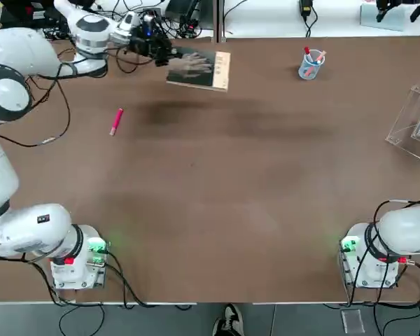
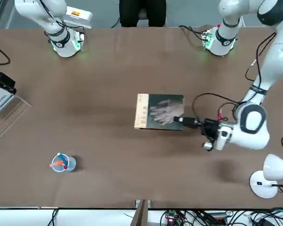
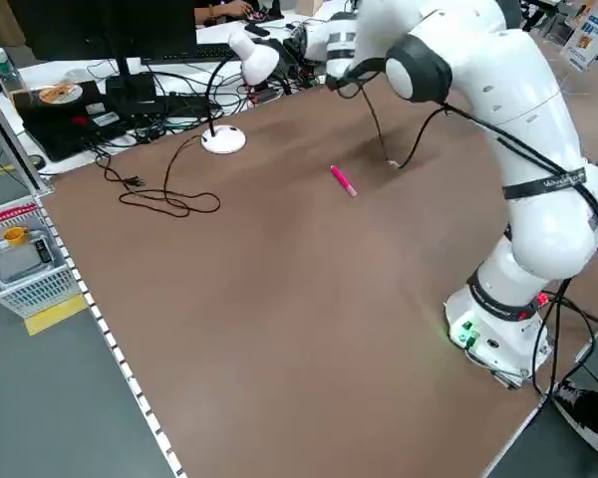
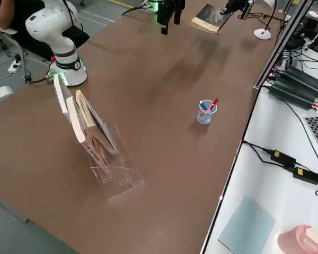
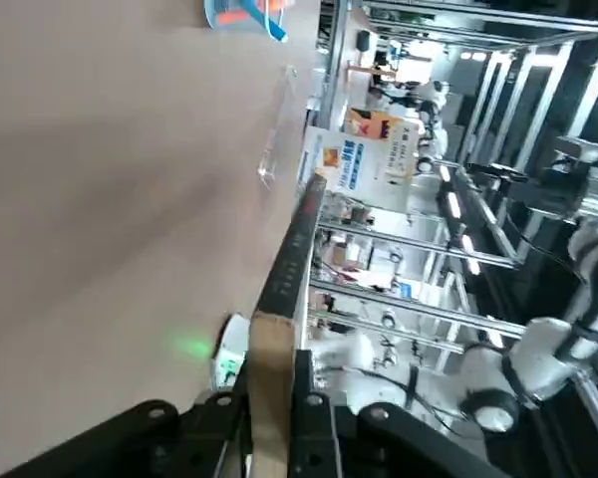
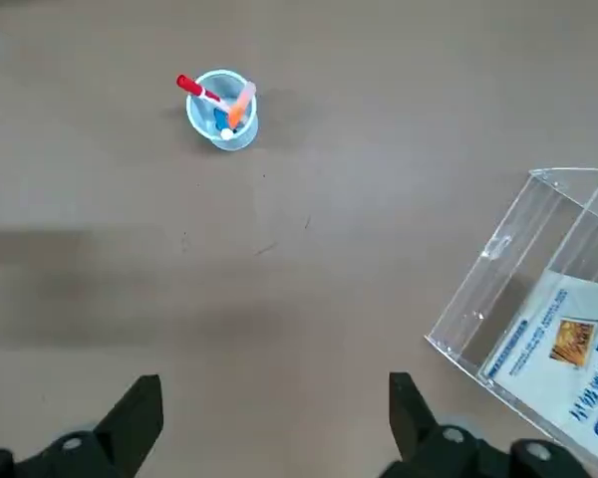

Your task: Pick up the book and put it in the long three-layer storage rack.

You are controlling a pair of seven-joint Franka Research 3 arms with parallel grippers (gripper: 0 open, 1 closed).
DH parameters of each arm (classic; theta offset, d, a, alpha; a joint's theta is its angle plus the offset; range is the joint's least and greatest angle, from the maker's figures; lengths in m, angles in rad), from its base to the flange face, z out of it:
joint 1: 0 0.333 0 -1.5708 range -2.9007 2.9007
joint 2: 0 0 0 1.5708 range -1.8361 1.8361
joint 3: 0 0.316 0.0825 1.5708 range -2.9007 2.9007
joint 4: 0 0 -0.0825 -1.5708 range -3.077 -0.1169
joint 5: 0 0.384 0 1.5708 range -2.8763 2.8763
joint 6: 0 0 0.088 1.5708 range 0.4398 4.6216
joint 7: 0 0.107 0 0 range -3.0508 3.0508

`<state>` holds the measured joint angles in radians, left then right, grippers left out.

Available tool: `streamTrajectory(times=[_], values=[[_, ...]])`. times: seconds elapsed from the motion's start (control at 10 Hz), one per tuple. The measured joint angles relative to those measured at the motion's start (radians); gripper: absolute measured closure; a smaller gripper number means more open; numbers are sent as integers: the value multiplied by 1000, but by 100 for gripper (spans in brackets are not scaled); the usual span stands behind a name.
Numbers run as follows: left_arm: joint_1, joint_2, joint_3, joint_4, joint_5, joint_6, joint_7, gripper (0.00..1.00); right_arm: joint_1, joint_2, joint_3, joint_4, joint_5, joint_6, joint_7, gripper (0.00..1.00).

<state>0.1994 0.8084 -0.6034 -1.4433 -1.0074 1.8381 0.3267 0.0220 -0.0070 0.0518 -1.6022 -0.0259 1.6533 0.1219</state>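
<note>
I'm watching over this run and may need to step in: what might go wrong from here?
The left gripper pinches the book at one end, so it might tilt or slip. The storage rack stands across the table and already holds books, so the new one could catch on them.

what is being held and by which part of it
The book, in the left gripper, pinched across its thickness at the edge opposite the tan strip. The right gripper holds nothing.

Cup [image 1: 309,71] right of book [image 1: 196,69], pens [image 4: 214,103] in cup; rack [image 1: 399,140] before and right of cup, other books [image 4: 77,124] inside.
</note>
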Motion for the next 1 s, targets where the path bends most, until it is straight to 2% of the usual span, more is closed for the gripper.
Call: streamTrajectory(times=[0.2, 0.4, 0.7, 1.0], values=[[-70, 0, -2, 12, -16, 95, -10, 100, 6, 1, 1, -29, 12, 34, 3, 0], [-141, 0, -2, 30, -87, 179, -21, 100, 6, 1, -3, -58, 85, 68, 3, 0], [-224, 1, -1, 71, -160, 277, -36, 100, -7, 1, -26, -76, 282, 79, 3, 0], [-259, 2, 2, 96, -237, 317, -45, 100, -14, 1, -84, -81, 506, 52, -8, 0]])
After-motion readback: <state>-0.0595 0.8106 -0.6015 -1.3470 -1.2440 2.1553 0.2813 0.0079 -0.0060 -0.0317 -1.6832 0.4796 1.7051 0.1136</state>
